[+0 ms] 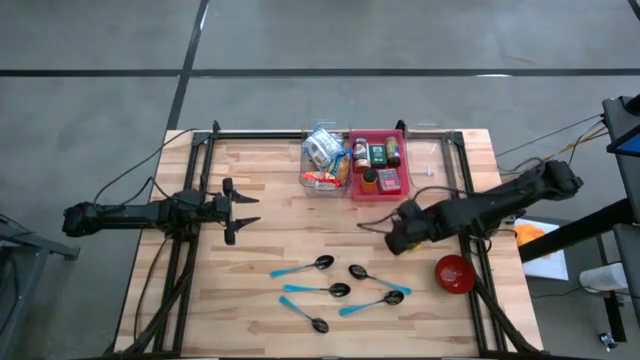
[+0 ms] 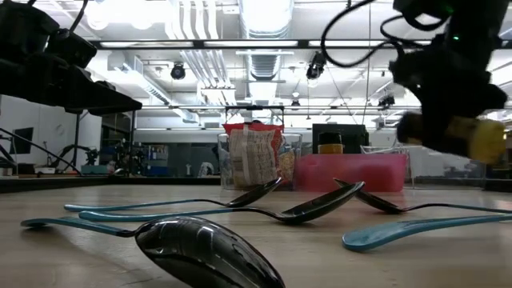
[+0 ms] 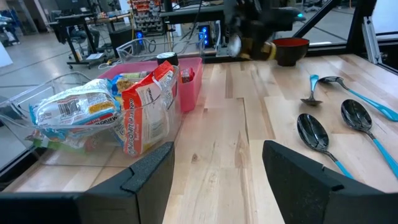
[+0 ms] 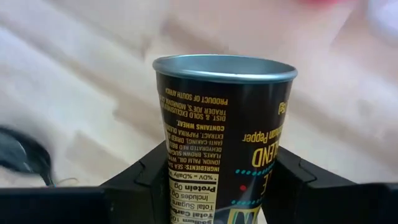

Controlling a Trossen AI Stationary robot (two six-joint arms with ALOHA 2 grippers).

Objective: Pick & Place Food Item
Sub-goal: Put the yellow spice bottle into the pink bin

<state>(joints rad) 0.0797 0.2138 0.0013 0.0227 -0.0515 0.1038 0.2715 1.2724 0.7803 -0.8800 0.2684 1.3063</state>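
Over on the left, the left gripper (image 1: 243, 211) hangs above the wood table (image 1: 270, 250), its fingers (image 3: 146, 177) spread apart with nothing between them, pointing across toward the bins.

Next along, at the far edge of the table, a clear bin (image 1: 322, 165) holds crinkly snack packets (image 3: 146, 109). Touching its right side is a pink bin (image 1: 380, 162) with small jars and tins standing in it.

In front of the bins, nearer the middle of the table, five spoons (image 1: 335, 290) lie scattered, dark bowls and blue handles, some pointing left and some right. From table height one spoon bowl (image 2: 212, 252) looms large in front.

Then the right gripper (image 1: 398, 236), held just off the table between the pink bin and the spoons. It is clamped on a dark spice tin (image 4: 224, 143) with a metal end and small printed label text; the fingers (image 4: 140, 180) press both sides. From table height the tin (image 2: 456, 132) lies sideways in the grip, clear of the wood.

Farthest right, near the table's front corner, sits a red bowl (image 1: 454, 273), just beside the right arm.
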